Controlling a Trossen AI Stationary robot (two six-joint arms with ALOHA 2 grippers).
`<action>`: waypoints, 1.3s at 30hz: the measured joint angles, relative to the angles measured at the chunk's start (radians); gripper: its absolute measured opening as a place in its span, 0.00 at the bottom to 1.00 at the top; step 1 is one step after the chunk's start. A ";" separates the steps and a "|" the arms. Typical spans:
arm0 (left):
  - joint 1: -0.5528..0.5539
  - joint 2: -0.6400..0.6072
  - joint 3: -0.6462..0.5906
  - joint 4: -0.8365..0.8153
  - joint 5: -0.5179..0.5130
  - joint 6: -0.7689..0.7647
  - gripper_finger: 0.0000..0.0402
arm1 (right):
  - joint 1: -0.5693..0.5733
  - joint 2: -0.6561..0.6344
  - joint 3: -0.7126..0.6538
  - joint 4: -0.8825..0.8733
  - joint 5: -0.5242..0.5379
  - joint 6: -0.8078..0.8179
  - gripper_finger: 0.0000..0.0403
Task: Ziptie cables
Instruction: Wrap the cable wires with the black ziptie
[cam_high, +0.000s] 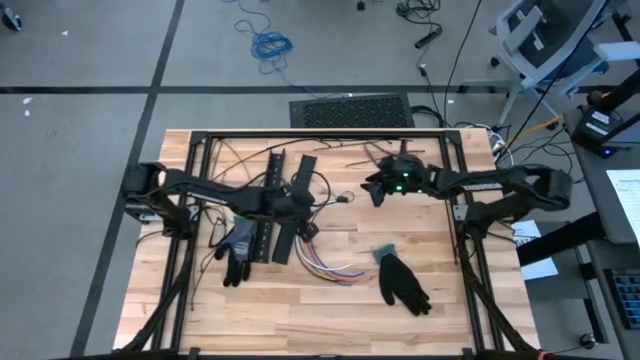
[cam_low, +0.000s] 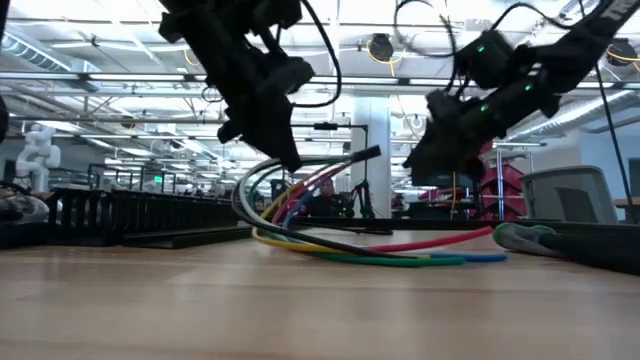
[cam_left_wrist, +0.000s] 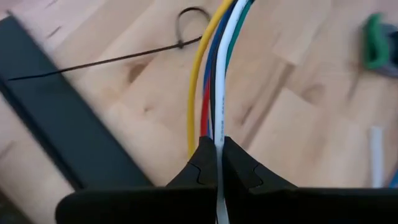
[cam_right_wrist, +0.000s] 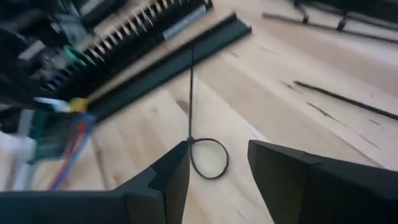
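The cables (cam_high: 328, 264), a loose bundle of white, yellow, red, blue and green wires, lie near the table's middle. My left gripper (cam_left_wrist: 219, 154) is shut on one end of them, raised above the table (cam_low: 288, 152). A black zip tie (cam_right_wrist: 208, 158), closed into a small loop with a long straight tail, lies flat on the wood beyond the cables (cam_left_wrist: 193, 25). My right gripper (cam_right_wrist: 217, 158) is open and raised over the table, above and to the right of that loop without plainly touching it. In the high view it is right of the centre (cam_high: 374, 192). My left gripper pinches the cable bundle between its two fingers, with the white wire (cam_left_wrist: 219, 140) running right through the closed tips and the yellow, red and blue ones beside it. The fingers slant down. The held end is lifted, and the bundle arches down with its far part (cam_low: 400, 258) on the table.
One black slotted strip and one smooth black strip lie under and beside the left arm. Two black gloves (cam_high: 238, 250) (cam_high: 405, 282) lie toward the near edge. Loose black zip ties (cam_high: 375, 152) lie at the far edge. A black frame (cam_high: 200, 140) rims the table.
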 joint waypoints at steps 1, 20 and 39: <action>-0.006 -0.012 -0.008 0.003 0.005 -0.003 0.01 | 0.000 0.033 0.013 0.004 0.000 -0.009 0.40; -0.053 -0.046 -0.011 -0.033 -0.015 0.033 0.01 | -0.003 0.392 0.257 -0.103 -0.030 -0.133 0.41; -0.053 -0.046 -0.010 -0.060 -0.036 0.008 0.01 | 0.005 0.459 0.263 -0.150 0.021 -0.214 0.34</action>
